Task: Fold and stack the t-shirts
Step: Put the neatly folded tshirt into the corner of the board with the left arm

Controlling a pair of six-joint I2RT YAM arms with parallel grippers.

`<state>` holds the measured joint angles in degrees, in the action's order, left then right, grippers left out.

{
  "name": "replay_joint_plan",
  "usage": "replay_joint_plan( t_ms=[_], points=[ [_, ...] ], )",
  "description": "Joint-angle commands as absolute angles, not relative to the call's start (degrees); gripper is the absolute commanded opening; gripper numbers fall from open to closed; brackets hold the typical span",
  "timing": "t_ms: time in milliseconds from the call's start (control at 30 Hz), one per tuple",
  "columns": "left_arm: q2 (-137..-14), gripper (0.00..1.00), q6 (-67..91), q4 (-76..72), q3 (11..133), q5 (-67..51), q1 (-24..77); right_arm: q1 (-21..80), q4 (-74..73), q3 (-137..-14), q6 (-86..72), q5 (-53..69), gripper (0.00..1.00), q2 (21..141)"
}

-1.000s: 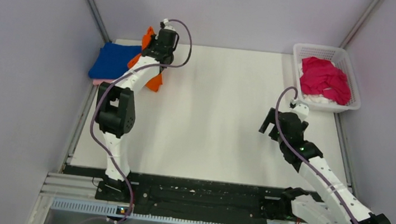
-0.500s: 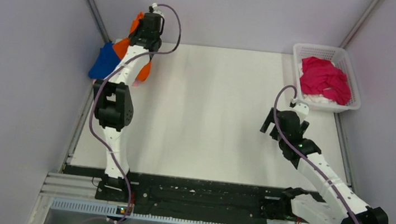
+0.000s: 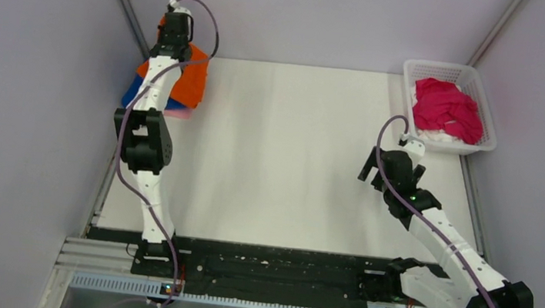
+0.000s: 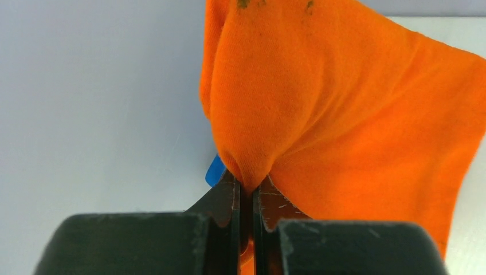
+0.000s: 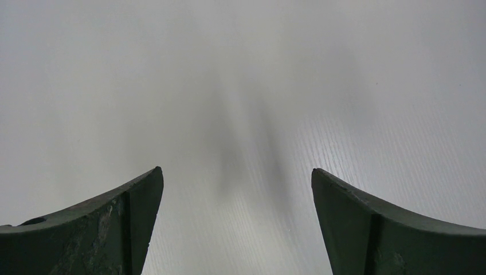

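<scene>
T-shirt (image 4: 344,114), orange, pinched by left gripper (image 4: 247,189)

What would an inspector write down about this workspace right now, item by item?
Surface: white table, bare in the middle.
Job's things: orange t-shirt over blue t-shirt and pink t-shirt, far left corner; magenta t-shirt in white basket.
Clutter: nothing seen.
Grippers: left gripper shut on orange t-shirt; right gripper open, empty, above the table.
Cables: purple cables along both arms.
Surroundings: pale walls.
</scene>
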<state>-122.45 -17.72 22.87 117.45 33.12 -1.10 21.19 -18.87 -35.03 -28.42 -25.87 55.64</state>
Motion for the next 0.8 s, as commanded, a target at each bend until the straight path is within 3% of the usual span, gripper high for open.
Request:
replay_joint_plan(
  t_ms=[0, 433, 500, 533, 567, 600, 767],
  points=[
    [-124.15, 0.00, -11.66, 22.68, 120.24, 29.04, -5.41, 20.57, -17.40, -37.70, -27.62, -27.11, 0.99, 56.00],
    [-132.25, 0.02, -4.82, 22.41, 125.87, 28.92, -11.23, 20.53, -17.84, -39.02, -27.80, -26.69, 0.99, 58.89],
    [-132.93, 0.20, -4.32, 21.72, 127.05, 31.31, -11.55, 20.48, -17.96, -39.11, -27.81, -26.39, 0.99, 58.94],
    [-133.11, 0.44, -4.57, 21.16, 127.83, 32.92, -11.60, 20.52, -18.21, -39.24, -28.01, -26.29, 0.99, 58.79],
    [-133.33, 0.75, -4.79, 21.28, 128.44, 34.31, -11.56, 20.50, -18.50, -39.27, -28.18, -26.35, 0.99, 58.71],
    [-133.22, 0.95, -4.60, 21.72, 129.43, 35.32, -11.57, 20.52, -18.75, -39.36, -28.35, -26.43, 0.99, 58.43],
    [-128.13, 0.99, 0.59, 24.99, 127.96, 31.93, -11.56, 20.50, -19.34, -39.21, -29.63, -26.54, 0.99, 55.85]
  ],
)
